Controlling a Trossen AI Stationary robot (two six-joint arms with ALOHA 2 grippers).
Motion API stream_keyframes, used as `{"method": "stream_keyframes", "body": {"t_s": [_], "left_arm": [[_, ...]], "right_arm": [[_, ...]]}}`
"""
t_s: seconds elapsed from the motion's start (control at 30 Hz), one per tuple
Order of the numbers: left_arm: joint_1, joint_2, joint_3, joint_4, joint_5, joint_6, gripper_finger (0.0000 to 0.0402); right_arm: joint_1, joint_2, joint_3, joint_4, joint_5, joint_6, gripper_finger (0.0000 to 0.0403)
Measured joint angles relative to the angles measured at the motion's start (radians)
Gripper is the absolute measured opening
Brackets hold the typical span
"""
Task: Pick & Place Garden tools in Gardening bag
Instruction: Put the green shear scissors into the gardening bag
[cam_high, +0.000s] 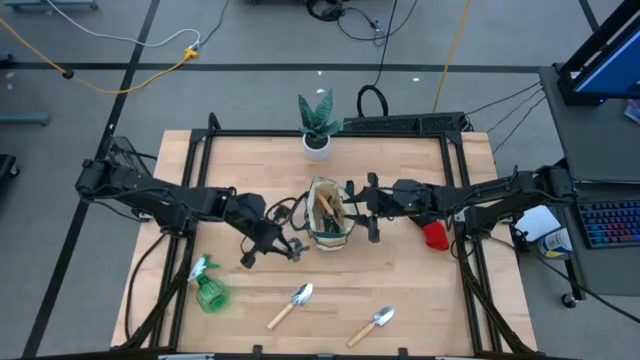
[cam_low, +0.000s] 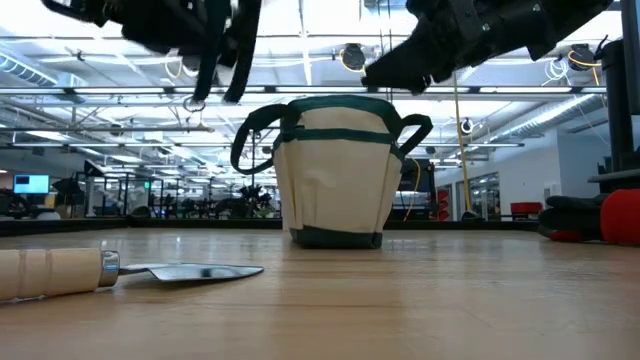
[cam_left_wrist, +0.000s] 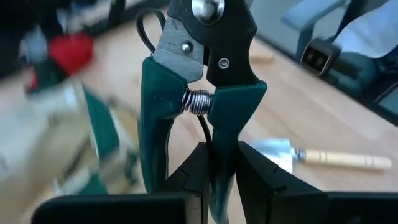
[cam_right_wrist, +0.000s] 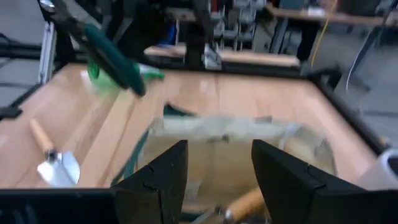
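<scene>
Table (cam_high: 400, 290) pale wood, smooth matt planks. Gardening bag (cam_low: 335, 170) beige canvas cloth, dark green trim. Pruners (cam_left_wrist: 199, 99) bare metal blades and spring, green rubbery matt handles. Trowel (cam_low: 120, 270) shiny metal blade, pale wood handle. Spray bottle (cam_high: 208, 290) glossy green plastic.

Beige canvas gardening bag (cam_high: 331, 222) with dark green trim and loop handles, upright mid-table, wooden-handled tool inside. Dark-handled pruners (cam_high: 283, 243) just left of the bag, raised off the table, one green handle clamped in the left pincer (cam_left_wrist: 214, 180). Green spray bottle (cam_high: 208, 287) lying near the front left. Two silver trowels with pale wooden handles, one (cam_high: 292, 304) front centre, another (cam_high: 372, 325) to its right. Small red item (cam_high: 434, 236) right of the bag.
</scene>
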Motion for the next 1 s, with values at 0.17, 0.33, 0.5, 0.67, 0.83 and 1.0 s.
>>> {"method": "stream_keyframes", "body": {"t_s": [0.17, 0.33, 0.5, 0.67, 0.83, 1.0], "left_arm": [[0.012, 0.000, 0.000, 0.077, 0.018, 0.066, 0.0055], [0.032, 0.000, 0.000, 0.118, 0.018, 0.083, 0.0055], [0.044, 0.000, 0.000, 0.153, 0.019, 0.116, 0.0056], [0.047, 0.000, 0.000, 0.184, 0.039, 0.145, 0.0056], [0.047, 0.000, 0.000, 0.222, 0.046, 0.174, 0.0056], [0.047, 0.000, 0.000, 0.251, 0.046, 0.196, 0.0056]], "right_arm": [[0.000, 0.016, 0.000, 0.107, -0.007, -0.029, 0.0171], [0.000, 0.050, 0.000, 0.202, -0.087, -0.053, 0.0171], [0.000, 0.098, 0.000, 0.311, -0.134, -0.054, 0.0171], [0.000, 0.141, 0.000, 0.392, -0.135, -0.053, 0.0171], [0.000, 0.201, 0.000, 0.508, -0.209, -0.053, 0.0171], [0.001, 0.260, 0.000, 0.638, -0.264, -0.039, 0.0171]]}}
